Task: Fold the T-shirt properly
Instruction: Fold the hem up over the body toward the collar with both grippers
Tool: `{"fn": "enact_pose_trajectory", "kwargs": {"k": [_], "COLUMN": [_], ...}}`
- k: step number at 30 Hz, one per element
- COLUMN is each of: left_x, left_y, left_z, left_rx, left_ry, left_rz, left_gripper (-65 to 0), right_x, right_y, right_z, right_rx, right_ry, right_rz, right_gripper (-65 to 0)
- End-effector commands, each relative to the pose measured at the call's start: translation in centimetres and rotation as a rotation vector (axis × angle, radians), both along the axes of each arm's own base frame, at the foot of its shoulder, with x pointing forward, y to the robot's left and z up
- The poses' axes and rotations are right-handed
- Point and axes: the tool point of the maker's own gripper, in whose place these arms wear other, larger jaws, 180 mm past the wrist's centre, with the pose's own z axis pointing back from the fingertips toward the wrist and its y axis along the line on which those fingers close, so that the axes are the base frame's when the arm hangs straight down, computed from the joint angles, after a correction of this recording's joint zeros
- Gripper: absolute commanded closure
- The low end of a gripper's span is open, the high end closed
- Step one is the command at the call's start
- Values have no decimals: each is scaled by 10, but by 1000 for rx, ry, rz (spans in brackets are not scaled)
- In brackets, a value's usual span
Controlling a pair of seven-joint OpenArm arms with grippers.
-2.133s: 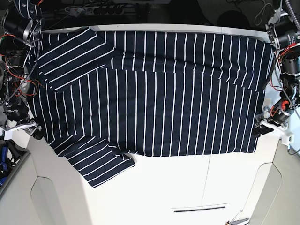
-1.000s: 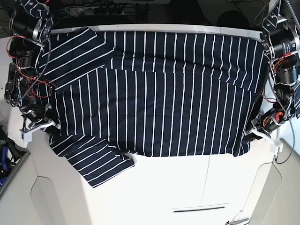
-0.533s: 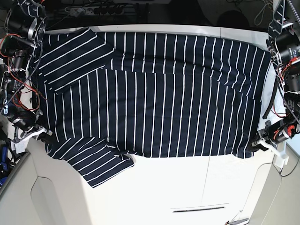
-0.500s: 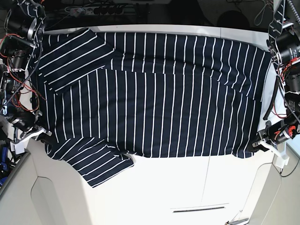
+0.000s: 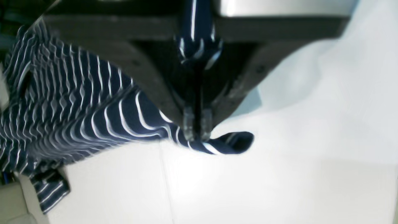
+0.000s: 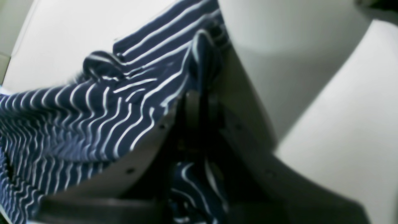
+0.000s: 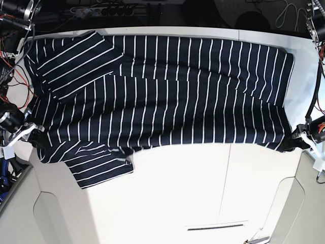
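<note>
Pulling outward and slightly up, both arms have stretched the T-shirt [image 7: 162, 96] taut: compared with half a second ago its near hem has risen off the front of the white bench [image 7: 203, 188] and now runs in a straighter line between the two corners. The left tool [image 5: 196, 133] is pinched together on the hem corner at the base view's right edge, a small loop of cloth poking past its tips; the right tool [image 6: 199, 99] is likewise clamped on the bunched corner near the lower sleeve. My judgement: the slack is out, so the lifted edge looks ready to be carried across for a fold.
</note>
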Motion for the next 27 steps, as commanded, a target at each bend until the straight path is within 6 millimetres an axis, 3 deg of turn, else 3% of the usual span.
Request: {"fn": "enact_pose_trajectory", "kwargs": {"k": [1, 7, 15, 24, 27], "left_x": [4, -21, -58, -78, -79], "left_y": [5, 4, 5, 1, -4], "left_z": [22, 13, -12, -32, -35], "left_rx": [22, 75, 86, 71, 57], "left_ry": [-57, -20, 64, 121, 122], "left_rz": [-17, -59, -67, -68, -68], "left_gripper": [0, 0, 0, 0, 0], "right_x": [3, -30, -67, -80, -78], "right_y": [-8, -19, -42, -45, -46], "right_z": [19, 11, -11, -29, -28], "right_rx": [-24, -76, -75, -75, -71], "right_ry": [-55, 2, 75, 128, 117], "right_rz": [4, 21, -45, -64, -72], "right_gripper": [0, 0, 0, -10, -262]}}
